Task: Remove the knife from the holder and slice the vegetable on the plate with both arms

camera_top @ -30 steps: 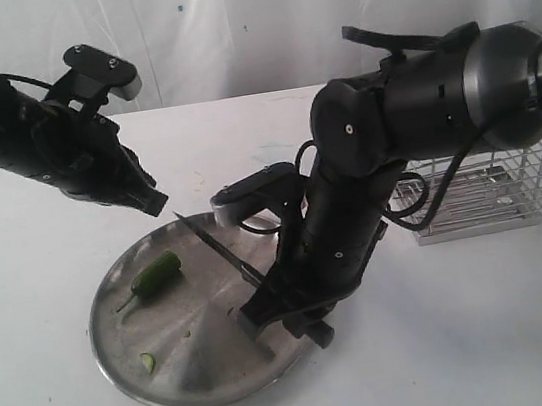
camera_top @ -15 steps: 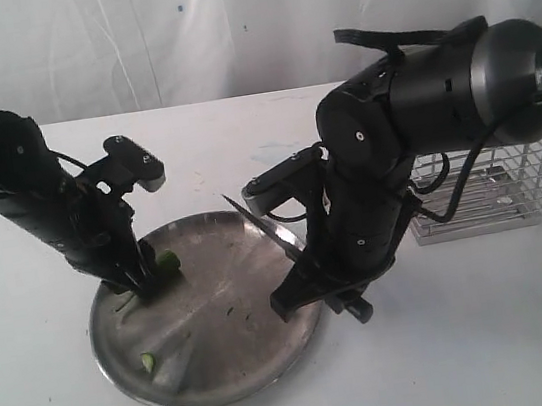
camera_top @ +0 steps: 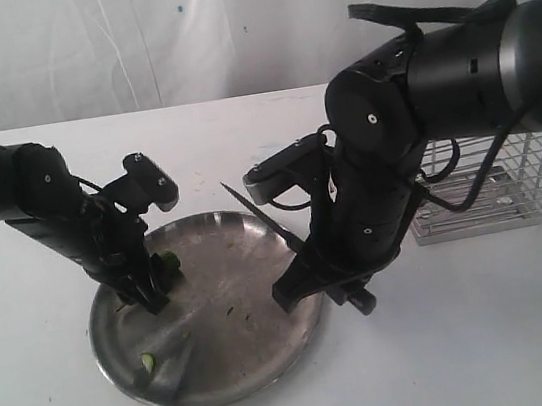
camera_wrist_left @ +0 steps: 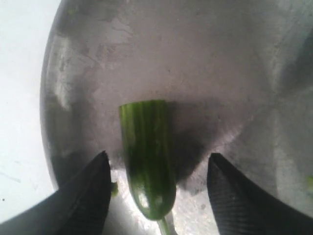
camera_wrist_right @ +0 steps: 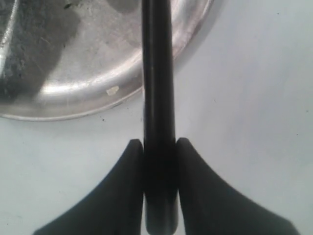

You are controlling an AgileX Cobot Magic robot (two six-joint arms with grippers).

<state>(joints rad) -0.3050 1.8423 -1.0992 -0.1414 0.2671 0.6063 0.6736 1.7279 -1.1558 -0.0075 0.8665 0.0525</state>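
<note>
- The left arm has its jaws spread wide on either side of the vegetable, which lies on the plate toward its upper left rim in the exterior view. Neither pad touches it. If they close off-centre, or on the tapered stem end, the rounded piece could roll or squirt out.
- Whether the jaw tips already rest on the plate is hard to tell from the exterior view. Pressing down further could tip or slide the shallow plate across the table, since nothing pins it.
- The right arm has its jaws clamped tight on the slim handle of the knife. The blade points up and left, over the plate's right rim. That narrow handle may pivot in the grip once cutting load comes on (a twisted blade would skate off the skin).
- Little of the vegetable sticks out beyond the left jaws, so a misjudged cut might strike the jaws instead.
- The holder stands just behind the right arm, whose elbow might knock it.
</note>
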